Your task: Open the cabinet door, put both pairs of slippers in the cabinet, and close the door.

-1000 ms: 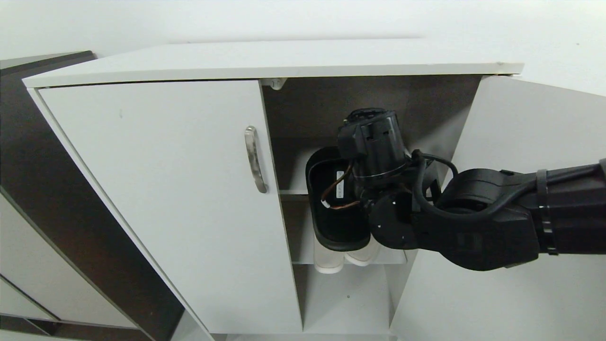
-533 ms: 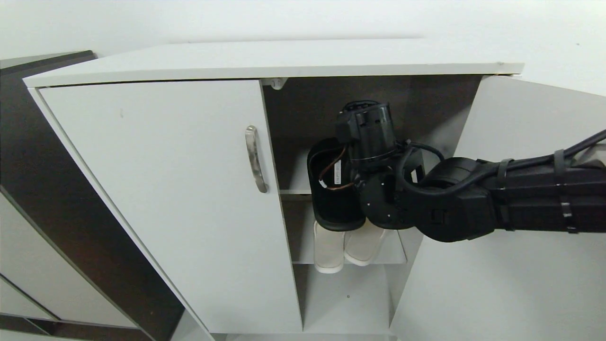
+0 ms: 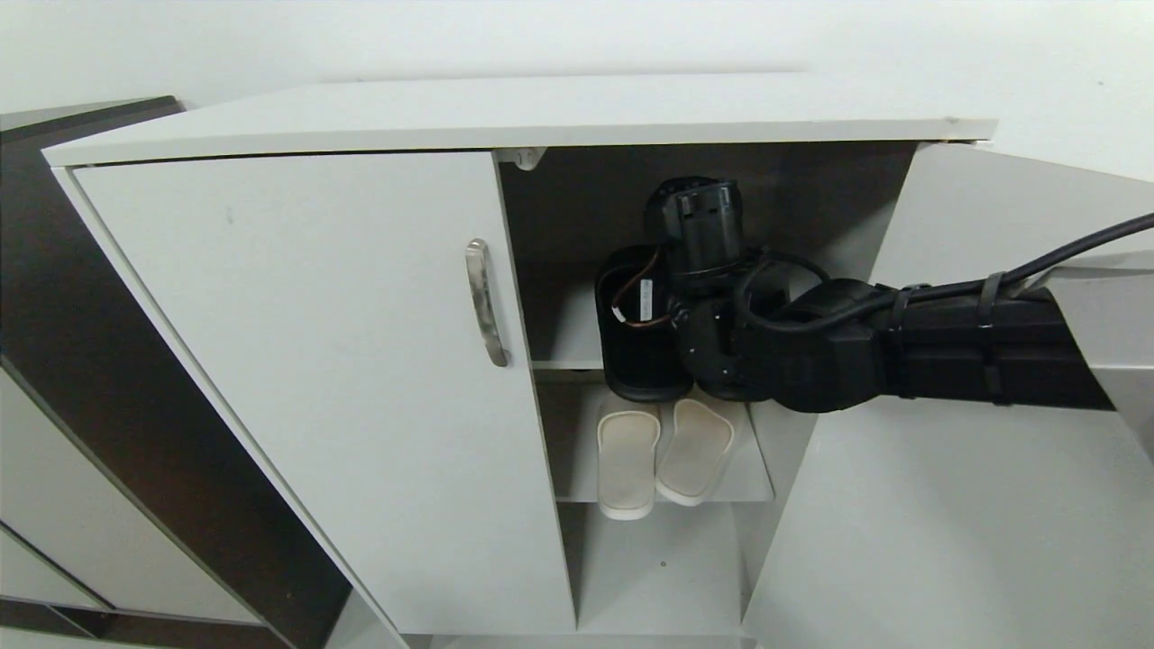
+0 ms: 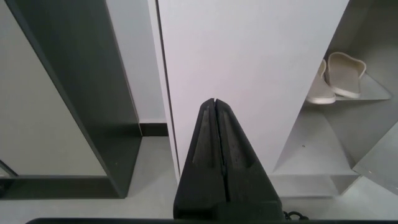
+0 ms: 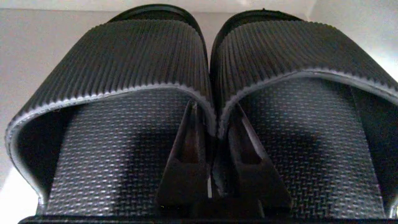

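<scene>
A pair of black slippers [image 3: 636, 356] [image 5: 124, 93] is held side by side at the top shelf [image 3: 563, 364] of the white cabinet [image 3: 505, 113], heels sticking out past the shelf's front edge. My right gripper [image 5: 208, 118] is shut on their two inner walls, pinched together between its fingers. A pair of white slippers [image 3: 663, 455] [image 4: 336, 74] lies on the middle shelf just below. The right cabinet door [image 3: 947, 523] stands open. My left gripper [image 4: 214, 102] is shut on nothing, low in front of the closed left door [image 3: 297, 361].
The closed left door has a metal handle [image 3: 482, 302]. The bottom compartment [image 3: 663, 568] holds nothing. A dark cabinet [image 3: 108, 361] [image 4: 74, 93] stands to the left of the white one. My right arm [image 3: 947, 356] crosses in front of the open door.
My right arm has gone deeper into the cabinet with the black slippers, pushing them farther in at the top shelf. The white slippers are now uncovered.
</scene>
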Available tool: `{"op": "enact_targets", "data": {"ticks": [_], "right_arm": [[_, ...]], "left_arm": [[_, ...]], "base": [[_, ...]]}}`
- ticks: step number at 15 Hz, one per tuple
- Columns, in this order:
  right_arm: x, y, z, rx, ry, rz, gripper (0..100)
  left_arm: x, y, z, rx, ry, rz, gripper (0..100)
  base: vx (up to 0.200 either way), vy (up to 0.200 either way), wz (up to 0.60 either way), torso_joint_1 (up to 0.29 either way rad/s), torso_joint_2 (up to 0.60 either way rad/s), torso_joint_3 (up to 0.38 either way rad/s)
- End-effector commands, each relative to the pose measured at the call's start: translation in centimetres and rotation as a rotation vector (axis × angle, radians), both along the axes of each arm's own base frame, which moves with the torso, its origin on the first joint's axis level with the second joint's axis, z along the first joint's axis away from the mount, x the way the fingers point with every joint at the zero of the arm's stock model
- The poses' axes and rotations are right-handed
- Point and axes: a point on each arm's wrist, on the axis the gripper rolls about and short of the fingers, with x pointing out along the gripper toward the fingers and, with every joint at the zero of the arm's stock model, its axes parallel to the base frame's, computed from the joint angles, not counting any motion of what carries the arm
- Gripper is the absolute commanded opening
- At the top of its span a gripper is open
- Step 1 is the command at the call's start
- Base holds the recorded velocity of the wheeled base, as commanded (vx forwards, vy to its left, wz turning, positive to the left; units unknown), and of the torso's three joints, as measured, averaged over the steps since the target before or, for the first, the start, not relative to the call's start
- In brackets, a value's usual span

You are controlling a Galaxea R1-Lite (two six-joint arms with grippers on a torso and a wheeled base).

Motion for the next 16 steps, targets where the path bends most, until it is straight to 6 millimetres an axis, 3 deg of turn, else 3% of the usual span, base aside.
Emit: {"op": "enact_targets", "data": {"ticks": [1, 7, 15, 16], "right_arm": [[0.8, 0.2, -0.4, -0.004, -0.001, -0.008, 0], [3.2, 0.8, -0.5, -0.013, 0.002, -0.028, 0], [3.5, 1.1, -1.3, -0.019, 0.015, -0.029, 0], [3.6, 1.0, -1.3, -0.019, 0.015, -0.031, 100]], "left_arm": [[0.0, 0.0, 0.0, 0.001, 0.002, 0.001, 0], [0.0, 0.0, 0.0, 0.001, -0.001, 0.001, 0], [0.0, 0.0, 0.0, 0.001, 0.001, 0.001, 0], [0.0, 0.0, 0.0, -0.001, -0.001, 0.001, 0]], "base": [[0.0, 0.0, 0.0, 0.0, 0.0, 0.0], [0.0, 0.0, 0.0, 0.0, 0.0, 0.0], [0.0, 0.0, 0.0, 0.0, 0.0, 0.0], [0.0, 0.0, 0.0, 0.0, 0.0, 0.0]]}}
